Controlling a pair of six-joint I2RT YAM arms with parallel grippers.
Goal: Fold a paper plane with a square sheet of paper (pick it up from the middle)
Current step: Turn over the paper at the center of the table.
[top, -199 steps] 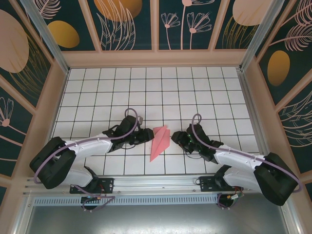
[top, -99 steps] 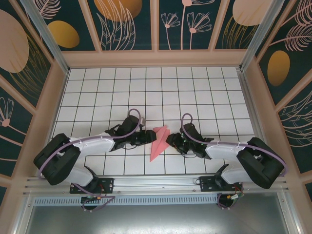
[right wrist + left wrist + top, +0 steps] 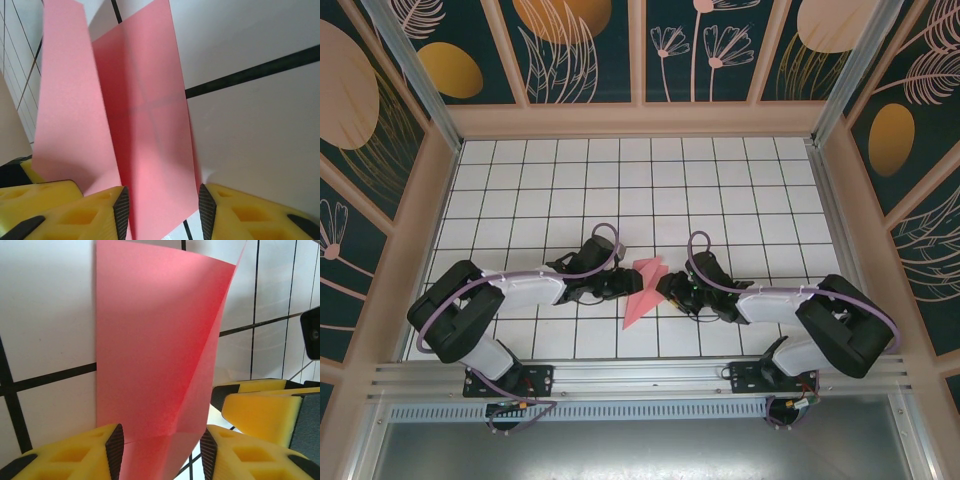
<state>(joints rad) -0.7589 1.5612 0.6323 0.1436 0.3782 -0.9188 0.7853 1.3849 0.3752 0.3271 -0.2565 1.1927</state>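
The pink-red paper [image 3: 644,288], folded into a pointed paper plane shape with a centre crease, lies on the white grid table [image 3: 620,190] between both arms. My left gripper [image 3: 624,284] sits low at the paper's left edge. In the left wrist view the left gripper [image 3: 161,454] is open, with a pink flap [image 3: 155,355] lying between its pads. My right gripper [image 3: 669,287] sits at the paper's right edge. In the right wrist view the right gripper [image 3: 164,212] is open, astride a paper layer [image 3: 145,130], with a raised flap [image 3: 70,100] to its left.
The right gripper's yellow fingers [image 3: 265,410] show close by in the left wrist view. Wooden side walls [image 3: 420,220] and a back wall [image 3: 640,120] ring the table. The arm bases sit on a metal rail [image 3: 640,380] at the near edge.
Both grippers have moved inward, closing on the paper from left and right until they meet its edges. Both jaws have narrowed slightly. The paper has shifted a little toward the near left.
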